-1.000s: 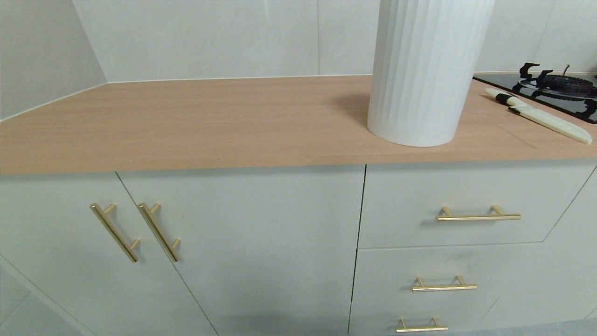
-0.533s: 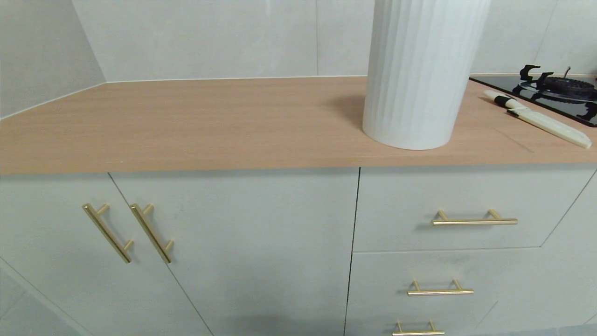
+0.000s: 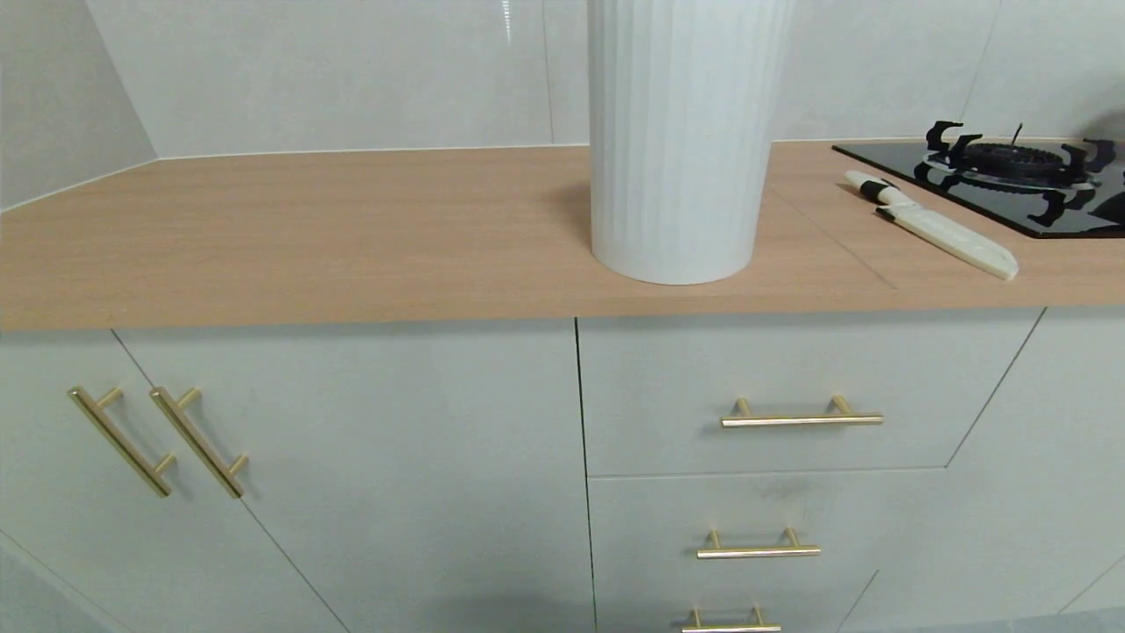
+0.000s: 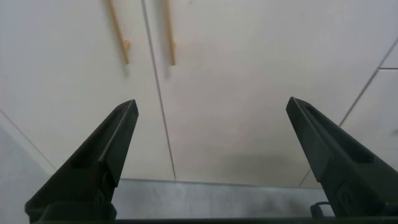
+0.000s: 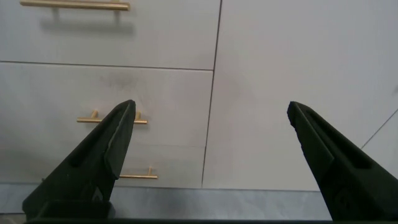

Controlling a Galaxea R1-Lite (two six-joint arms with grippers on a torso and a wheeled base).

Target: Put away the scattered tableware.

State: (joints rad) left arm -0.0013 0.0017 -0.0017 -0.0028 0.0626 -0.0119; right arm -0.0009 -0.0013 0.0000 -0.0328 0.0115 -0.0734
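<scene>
The view swings right: the knife (image 3: 932, 230) on the tabletop (image 3: 352, 237) sits nearer centre. Left pincer (image 4: 211, 101) and right pincer (image 5: 211, 104) hang released, empty; pickup pending.

In the head view, ribbed white container (image 3: 677, 141) is running out at 12 o'clock, rim unseen; hob (image 3: 1002, 180) is being cropped at 3 o'clock, its right part unseen

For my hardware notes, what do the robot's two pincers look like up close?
The left pincer and the right pincer look alike: each has two matte, dark grey fingers, broad at the base and tapering like wedges to narrow tips. Their surfaces look plain.
</scene>
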